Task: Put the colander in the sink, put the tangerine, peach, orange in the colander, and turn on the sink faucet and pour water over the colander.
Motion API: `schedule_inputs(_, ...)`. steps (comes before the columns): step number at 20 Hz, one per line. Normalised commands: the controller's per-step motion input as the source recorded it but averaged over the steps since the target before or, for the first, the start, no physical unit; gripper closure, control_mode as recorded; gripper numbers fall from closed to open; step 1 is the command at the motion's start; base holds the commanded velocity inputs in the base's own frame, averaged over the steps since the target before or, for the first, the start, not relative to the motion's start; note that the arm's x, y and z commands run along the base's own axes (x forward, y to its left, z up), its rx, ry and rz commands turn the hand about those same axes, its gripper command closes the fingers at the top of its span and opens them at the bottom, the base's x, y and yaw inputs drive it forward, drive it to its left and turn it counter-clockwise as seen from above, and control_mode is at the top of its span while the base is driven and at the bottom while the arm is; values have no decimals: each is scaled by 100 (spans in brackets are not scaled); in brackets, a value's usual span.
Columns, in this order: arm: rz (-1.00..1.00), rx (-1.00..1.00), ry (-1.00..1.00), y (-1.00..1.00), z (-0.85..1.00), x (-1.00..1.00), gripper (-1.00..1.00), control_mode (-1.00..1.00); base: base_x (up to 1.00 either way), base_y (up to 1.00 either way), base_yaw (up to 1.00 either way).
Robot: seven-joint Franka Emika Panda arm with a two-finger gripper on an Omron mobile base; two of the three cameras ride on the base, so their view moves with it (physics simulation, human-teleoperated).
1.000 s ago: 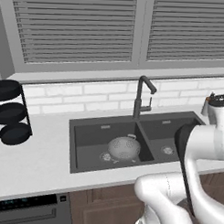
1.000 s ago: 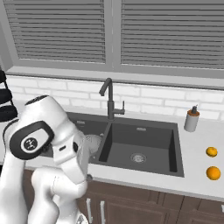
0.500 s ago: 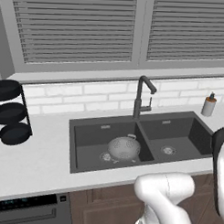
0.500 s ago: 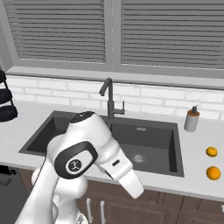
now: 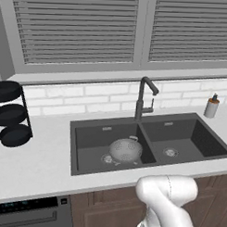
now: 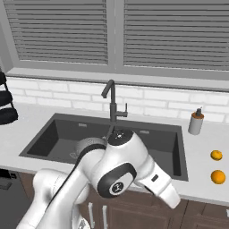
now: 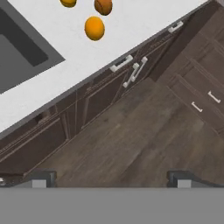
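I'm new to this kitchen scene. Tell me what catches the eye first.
The big white arm bulks across the foreground of the right base view, in front of the dark double sink. The silver colander sits alone in the left basin, below the tall faucet. Three orange fruits lie on the white counter right of the sink.

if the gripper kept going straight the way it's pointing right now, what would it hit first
Most likely the dark wood plank floor in front of the brown wooden base cabinets. The gripper has its jaws open and empty, and nothing shows between them and the floor, though depth is hard to judge.
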Motion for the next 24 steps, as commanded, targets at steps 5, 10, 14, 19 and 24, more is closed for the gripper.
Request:
schedule_inputs(5, 7, 11, -1, -54, 0, 68, -100, -100, 0, 0, 0)
schedule_inputs(10, 2, 11, 0, -68, -3, 53, -100, -100, 0, 0, 0)
schedule_inputs(14, 0, 8, 2, -61, -18, 57, -100, -100, 0, 0, 0)
schedule_inputs(19, 0, 4, 4, -46, -32, 62, -100, -100, 0, 0, 0)
schedule_inputs(24, 0, 2, 3, -44, -52, 55, -100, -100, 0, 0, 0)
